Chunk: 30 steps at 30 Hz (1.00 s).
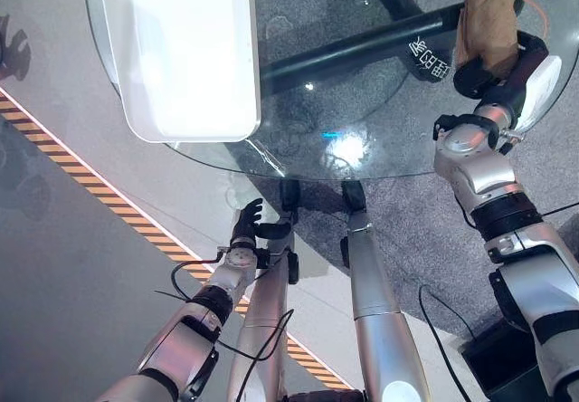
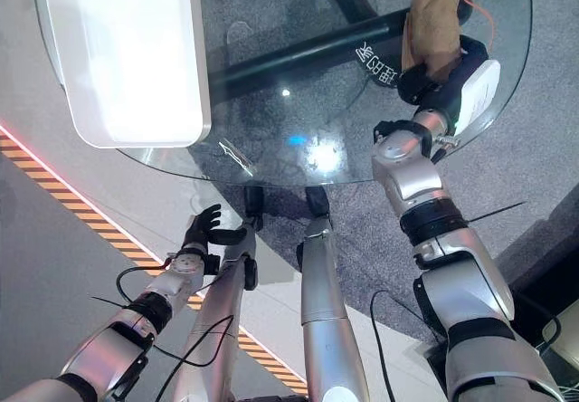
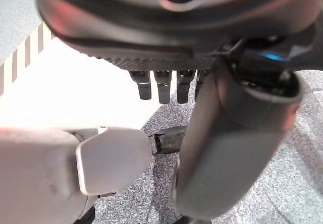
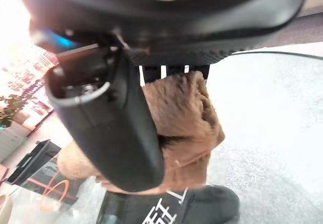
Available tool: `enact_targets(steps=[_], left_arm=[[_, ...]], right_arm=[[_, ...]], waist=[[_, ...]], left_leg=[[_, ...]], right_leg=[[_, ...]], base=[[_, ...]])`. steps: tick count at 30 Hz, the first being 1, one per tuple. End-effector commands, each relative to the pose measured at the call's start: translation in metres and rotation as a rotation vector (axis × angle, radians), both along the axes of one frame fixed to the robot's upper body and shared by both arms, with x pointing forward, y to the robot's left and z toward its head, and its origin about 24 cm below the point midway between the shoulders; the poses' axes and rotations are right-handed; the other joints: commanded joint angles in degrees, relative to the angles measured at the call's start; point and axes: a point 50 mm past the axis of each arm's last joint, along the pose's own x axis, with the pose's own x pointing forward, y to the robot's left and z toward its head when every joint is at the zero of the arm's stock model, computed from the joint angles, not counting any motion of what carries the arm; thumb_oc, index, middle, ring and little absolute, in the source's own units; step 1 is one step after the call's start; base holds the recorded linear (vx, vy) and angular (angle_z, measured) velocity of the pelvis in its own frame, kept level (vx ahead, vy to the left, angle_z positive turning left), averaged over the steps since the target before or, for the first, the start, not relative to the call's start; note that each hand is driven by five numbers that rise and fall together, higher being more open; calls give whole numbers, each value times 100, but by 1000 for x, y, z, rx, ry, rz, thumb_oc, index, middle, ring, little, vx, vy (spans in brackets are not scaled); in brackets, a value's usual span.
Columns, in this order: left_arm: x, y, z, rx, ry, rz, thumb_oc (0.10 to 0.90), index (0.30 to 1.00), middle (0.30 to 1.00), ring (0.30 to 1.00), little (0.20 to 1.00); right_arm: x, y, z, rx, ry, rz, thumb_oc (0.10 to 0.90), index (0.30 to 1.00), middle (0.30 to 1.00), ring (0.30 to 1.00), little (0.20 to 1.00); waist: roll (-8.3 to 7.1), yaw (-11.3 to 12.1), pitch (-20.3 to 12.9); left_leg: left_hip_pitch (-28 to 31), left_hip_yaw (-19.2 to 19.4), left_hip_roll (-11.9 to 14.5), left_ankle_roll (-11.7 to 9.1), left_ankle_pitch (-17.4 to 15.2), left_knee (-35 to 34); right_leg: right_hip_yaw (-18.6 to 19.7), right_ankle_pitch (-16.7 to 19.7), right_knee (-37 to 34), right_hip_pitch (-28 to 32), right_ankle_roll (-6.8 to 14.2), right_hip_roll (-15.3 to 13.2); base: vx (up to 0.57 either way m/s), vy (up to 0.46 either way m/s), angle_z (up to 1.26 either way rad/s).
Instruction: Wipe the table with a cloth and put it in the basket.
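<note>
fingers [image 4: 151, 75] of right hand [image 1: 493, 67] curled round crumpled, fuzzy brown cloth [image 1: 488, 13] on glass table [image 1: 362, 148]

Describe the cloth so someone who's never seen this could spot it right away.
Find the round glass table with a white basket on its left part. Across from the basket, at the table's right edge, the right hand grips a brown cloth. It is the one soft, fuzzy tan thing among glass, white plastic and dark metal.
</note>
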Motion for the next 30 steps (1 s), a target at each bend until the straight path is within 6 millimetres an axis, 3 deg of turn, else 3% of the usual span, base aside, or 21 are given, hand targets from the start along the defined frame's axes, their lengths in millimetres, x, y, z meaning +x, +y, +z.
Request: enact_targets(steps=[1, 16, 20, 25, 30], left_arm=[[-10, 16, -17, 23, 66, 37, 800, 900, 900, 900, 900], [-10, 16, -17, 3, 70, 39, 800, 900, 900, 900, 900], [-10, 15, -16, -9, 69, 39, 800, 900, 900, 900, 900], [-9, 13, -15, -17, 69, 38, 800, 900, 900, 900, 900], [-8, 8, -13, -32, 62, 40, 800, 900, 900, 900, 900]], right_arm=[[3, 6, -2, -15, 21, 58, 100, 300, 300, 300, 200], [5, 5, 1, -56, 34, 67, 100, 300, 300, 300, 200], [3, 10, 13, -121, -16, 98, 100, 300, 300, 300, 200], [1, 33, 28, -232, -39, 226, 100, 300, 300, 300, 200], [1, 68, 27, -327, 14, 408, 100, 300, 300, 300, 200]], waist=[[24, 55, -64], [1, 112, -64], [33, 96, -64], [53, 90, -64], [87, 102, -64]], left_leg=[[-37, 149, -216, 267, -1060, 766], [-148, 120, -272, 256, -1130, 924], [-130, 117, -300, 243, -1139, 913], [-126, 120, -324, 226, -1145, 920], [-125, 127, -337, 220, -1112, 890]], right_leg=[[-107, 552, -705, -164, 10, 280], [-87, 548, -643, -229, 38, 297], [-52, 544, -657, -219, 59, 313], [-21, 542, -663, -225, 72, 313], [-1, 523, -646, -245, 55, 334]], base=[[28, 32, 0], [3, 5, 0], [23, 47, 0], [19, 37, -1], [15, 28, -2]])
